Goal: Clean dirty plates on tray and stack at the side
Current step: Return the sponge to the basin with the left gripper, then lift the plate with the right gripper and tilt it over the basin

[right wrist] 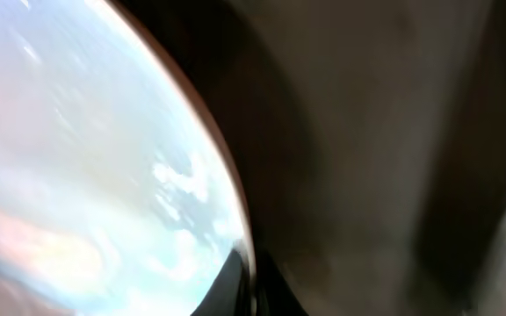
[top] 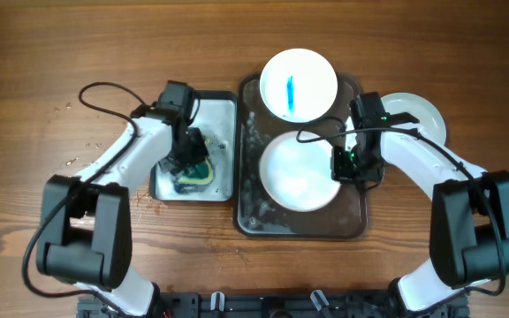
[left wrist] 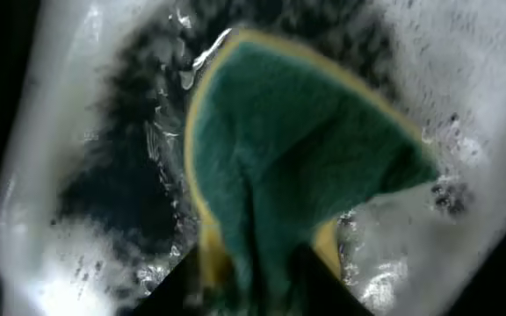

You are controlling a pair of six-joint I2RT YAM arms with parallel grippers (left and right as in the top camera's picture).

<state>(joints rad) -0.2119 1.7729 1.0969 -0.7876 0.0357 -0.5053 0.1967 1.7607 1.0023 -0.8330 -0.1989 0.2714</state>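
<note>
- Three white plates show from overhead. Two lie on the brown tray [top: 352,225]: the streaked plate [top: 312,66] at its far end, marked with a blue streak [top: 290,88], and the wet plate [top: 294,172] in its middle.
- The third plate [top: 427,115] lies on the table [top: 60,44] just off the tray's right edge, partly hidden by the right arm.
- There is one sponge [top: 200,173], green with a yellow edge. It lies in the grey basin [top: 224,115], which sits against the tray's left edge.
- The two plates on the tray nearly touch. The streaked plate overhangs the tray's far rim.
- Suds [top: 254,141] line the tray's left side. Bare tray floor shows at the near end and the right side.
- The table is open wood well left of the basin and on the near side of the tray.
- The left gripper [top: 190,159] is down in the basin. Only the left wrist view shows the sponge [left wrist: 297,158] creased and pinched between its fingers.
- The right gripper [top: 345,168] is at the wet plate's right rim. The right wrist view is blurred and shows only the rim [right wrist: 104,175] against dark tray. I cannot tell whether the fingers grip it.
</note>
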